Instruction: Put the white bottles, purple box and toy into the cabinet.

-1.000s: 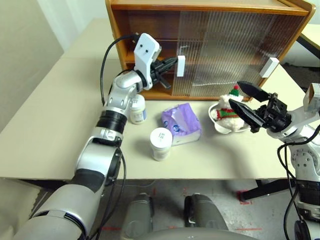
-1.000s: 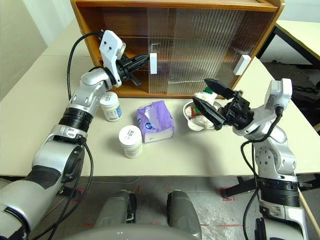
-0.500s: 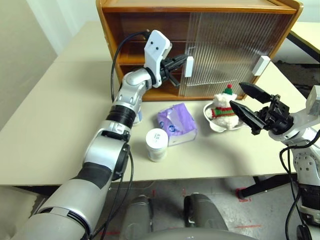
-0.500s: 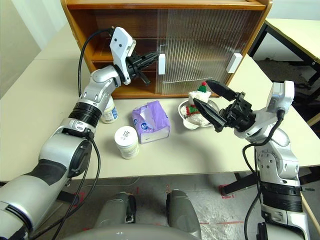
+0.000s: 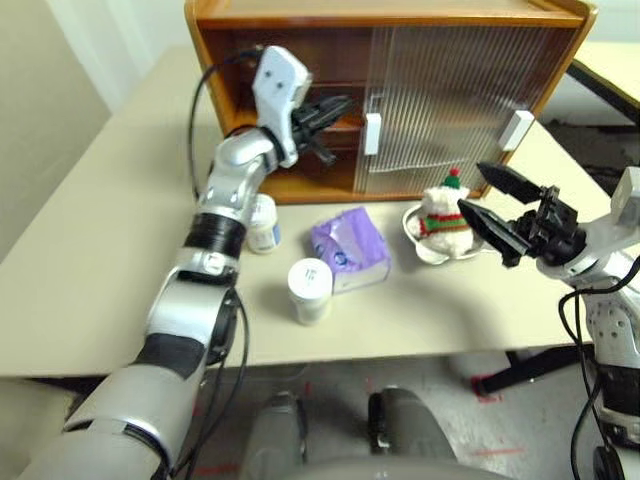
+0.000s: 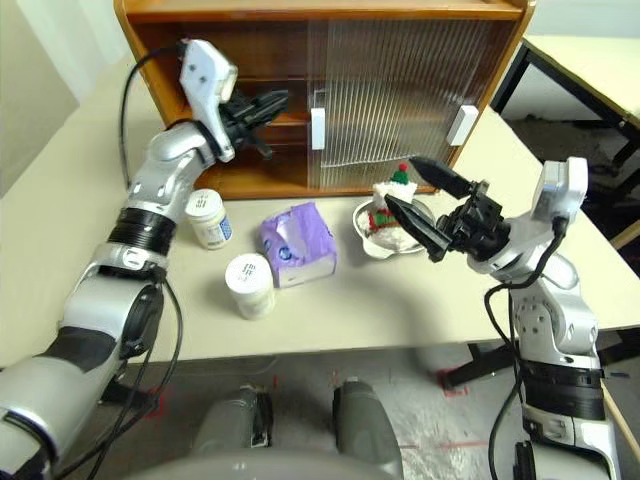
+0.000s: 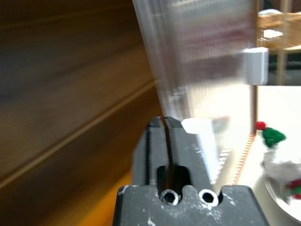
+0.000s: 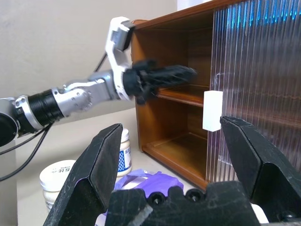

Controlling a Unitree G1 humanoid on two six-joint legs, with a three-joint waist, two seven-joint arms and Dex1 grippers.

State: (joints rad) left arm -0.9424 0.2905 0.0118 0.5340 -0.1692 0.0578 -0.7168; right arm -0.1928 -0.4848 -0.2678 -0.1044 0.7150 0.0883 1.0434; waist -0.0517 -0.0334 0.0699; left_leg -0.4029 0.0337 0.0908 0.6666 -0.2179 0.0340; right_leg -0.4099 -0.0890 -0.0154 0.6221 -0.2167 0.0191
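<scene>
Left eye view: cabinet (image 5: 300,110) has its left side open, yet nothing is inside. Both white bottles (image 5: 309,290), purple box (image 5: 350,248) and toy (image 5: 441,208) sit on the worktop (image 5: 90,260). Left gripper (image 5: 335,105) nearly pressed together, empty; right gripper (image 5: 488,202) spread wide, empty.

No legible text on any item. The two white bottles (image 6: 208,219) (image 6: 248,286) carry blue-printed labels, but the print is too small to read. The purple box (image 6: 295,243) shows white and blue print on its wrap, also unreadable. No brand marks, numbers or signs can be made out on the cabinet (image 6: 330,12).
</scene>
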